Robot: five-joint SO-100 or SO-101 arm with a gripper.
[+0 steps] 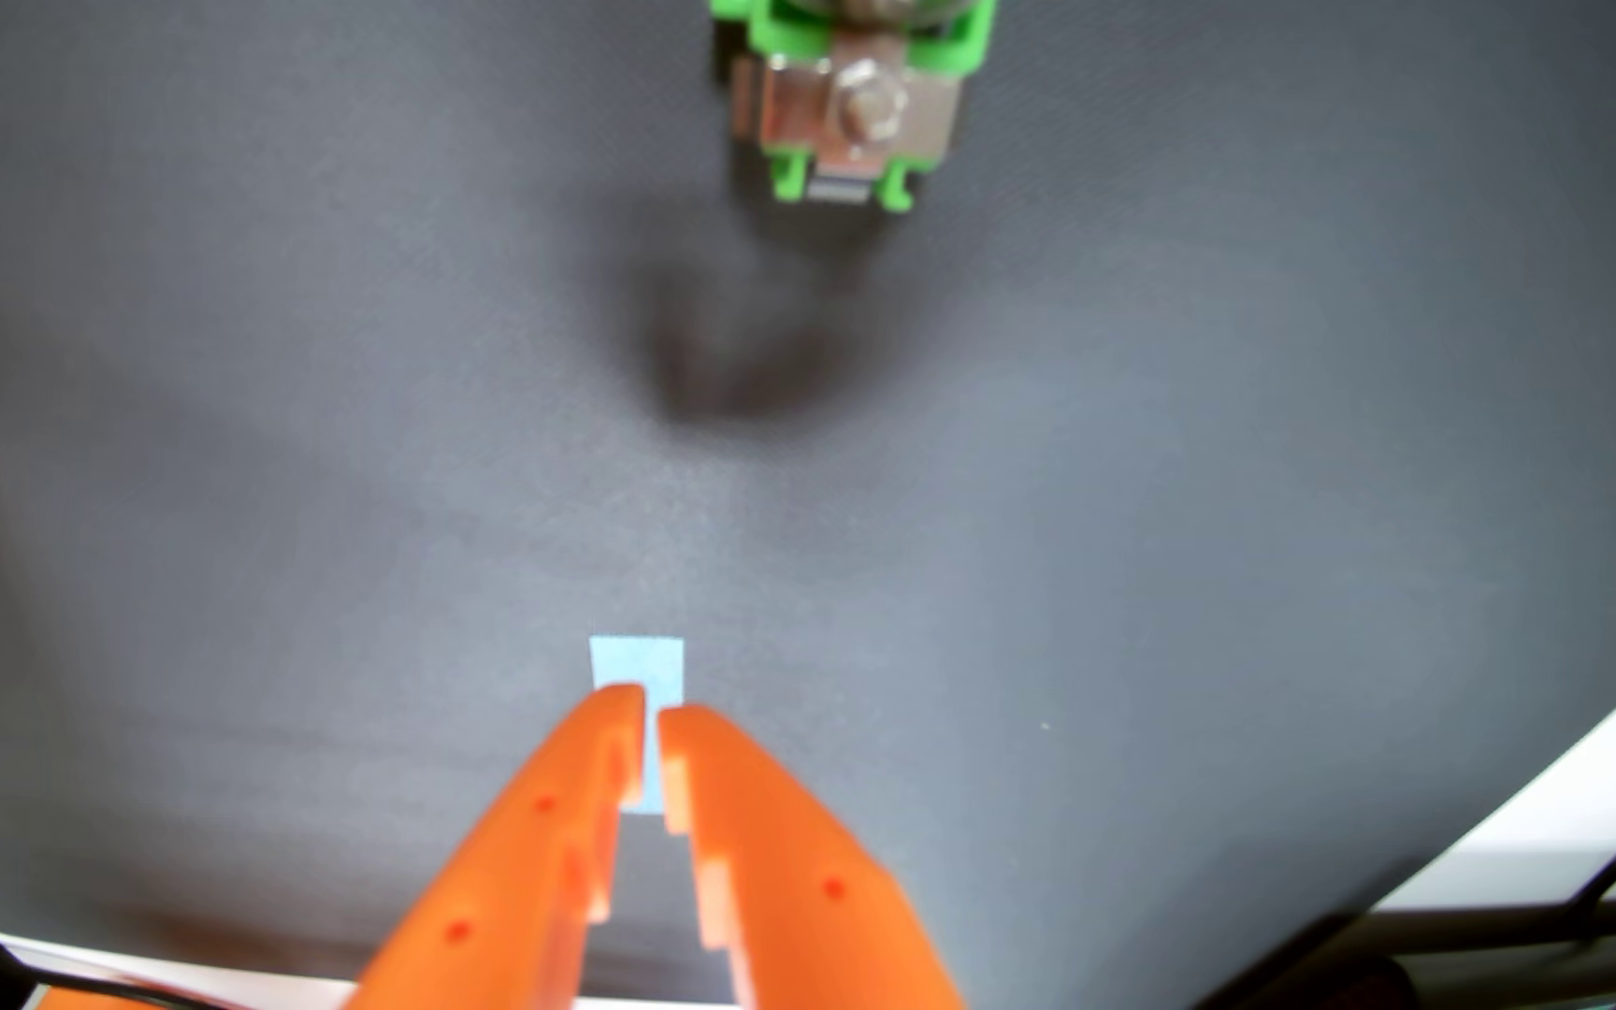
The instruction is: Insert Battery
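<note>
tool [651, 701] nearly closed, green holder [848, 107] ahead — apart

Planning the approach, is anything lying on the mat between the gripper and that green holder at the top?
Yes: a small light-blue piece at the fingertips, then only bare dark mat and a shadow lie between the gripper and the green holder.
</note>
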